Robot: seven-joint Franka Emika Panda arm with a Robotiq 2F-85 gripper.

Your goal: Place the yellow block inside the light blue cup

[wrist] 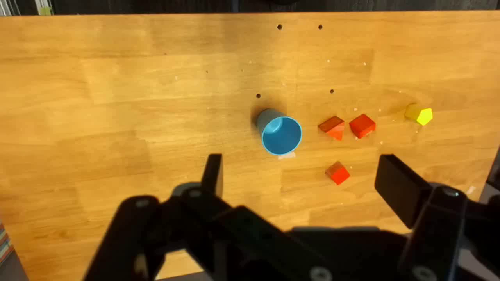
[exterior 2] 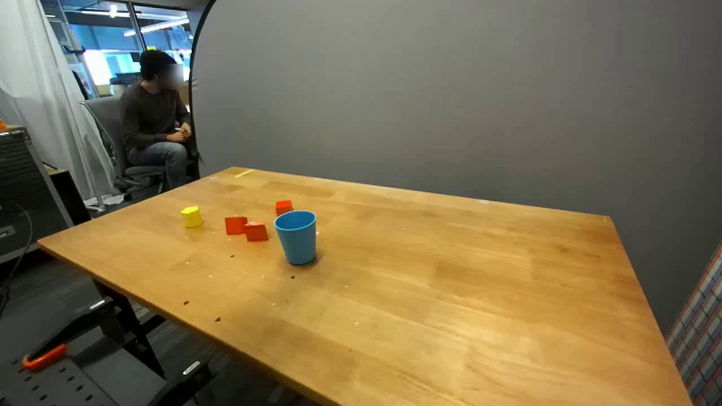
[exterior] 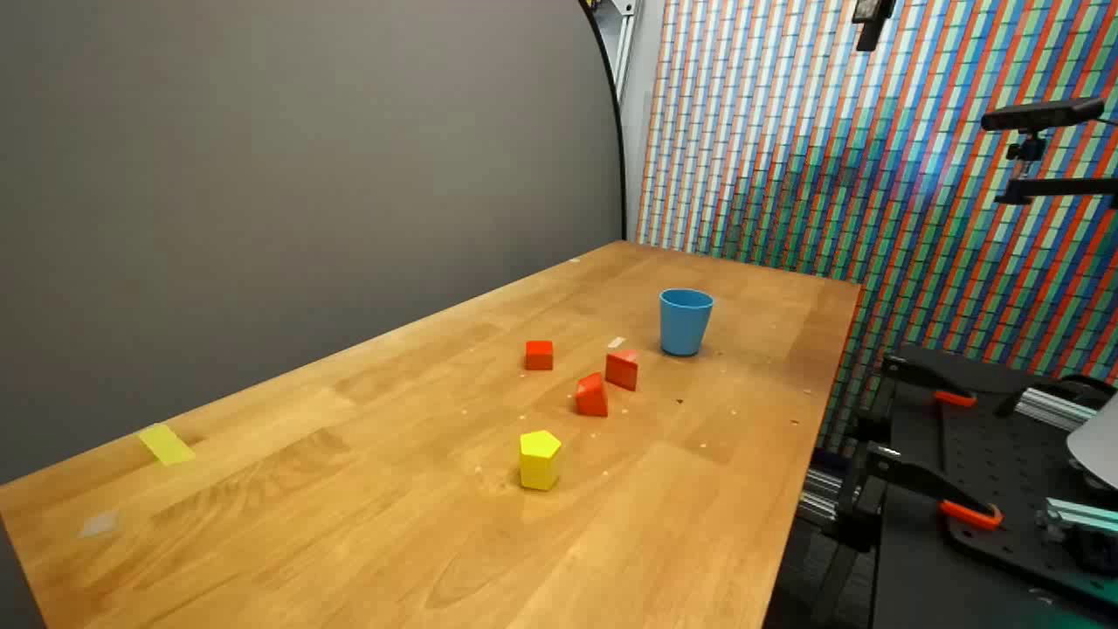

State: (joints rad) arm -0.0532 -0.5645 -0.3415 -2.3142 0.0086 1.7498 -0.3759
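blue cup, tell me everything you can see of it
The light blue cup is round and smooth, plastic by the look, with a thin rim, sides narrowing towards the base and no handle in sight. It stands upright on the wooden table, mouth up; only the table seems to touch it. The wrist view looks into it and shows only bare blue inside. The nearest red block lies apart from it.

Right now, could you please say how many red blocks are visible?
3 in the wrist view: first red block right of the light blue round cup, second red block farther right, third red block below the first.
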